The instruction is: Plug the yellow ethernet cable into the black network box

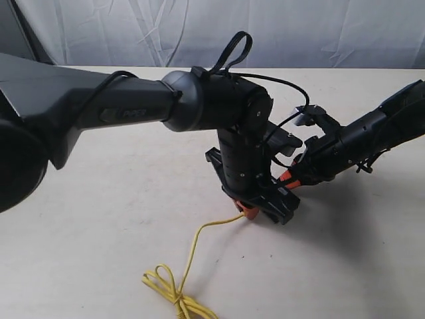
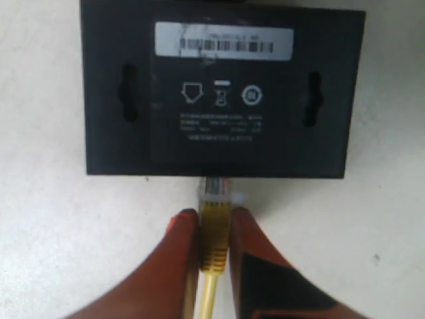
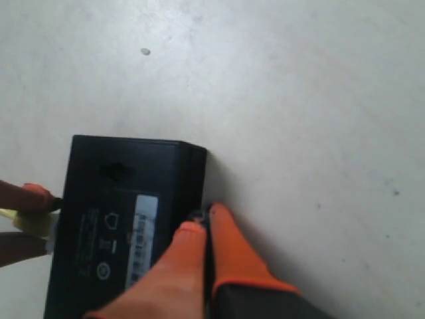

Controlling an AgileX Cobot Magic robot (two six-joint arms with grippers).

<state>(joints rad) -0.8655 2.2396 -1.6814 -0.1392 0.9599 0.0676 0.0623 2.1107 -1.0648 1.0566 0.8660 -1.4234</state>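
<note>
The black network box [image 2: 222,93] lies flat with its white label strip [image 2: 224,41] facing up. My left gripper [image 2: 214,222] is shut on the yellow ethernet cable [image 2: 214,239] just behind its clear plug [image 2: 216,189]. The plug's tip meets the middle of the box's near edge. How deep it sits cannot be told. In the exterior view the cable [image 1: 192,246] trails from my left gripper [image 1: 248,212] to a knotted coil [image 1: 171,291]. My right gripper [image 3: 206,218] is shut, with its orange tips against the opposite side of the box [image 3: 119,219].
The pale tabletop [image 1: 106,219] carries only the box and cable. The left arm's dark body [image 1: 219,106] hides most of the box in the exterior view. The right arm [image 1: 372,133] reaches in from the right. A grey cloth backdrop [image 1: 299,30] hangs behind the table.
</note>
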